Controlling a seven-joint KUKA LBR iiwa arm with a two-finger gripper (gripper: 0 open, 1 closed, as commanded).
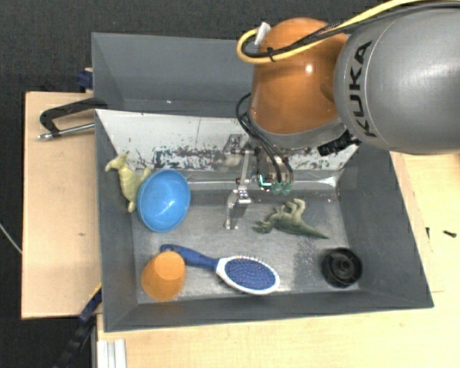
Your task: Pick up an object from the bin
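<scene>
- Grey metal bin (169, 67) frames the whole scene.
- Gripper (254, 205) hangs at the centre, fingers spread apart, nothing between them.
- Blue egg-shaped shell (163, 199) sits at nine o'clock.
- Blue-handled brush (241, 272) lies at six.
- Green toy dinosaur (291, 219) lies just beside the gripper, at its four o'clock.

In the grey metal bin (115, 236), a green plastic toy dinosaur (290, 219) lies just right of the end effector (251, 199). Left of it sits a blue plastic egg half (163, 199), a yellowish toy dinosaur (126, 179) beyond. Below lie an orange plastic cup (163, 275), a blue-handled oval brush (241, 271) and, rightward, a black round cap (341, 267).
</scene>
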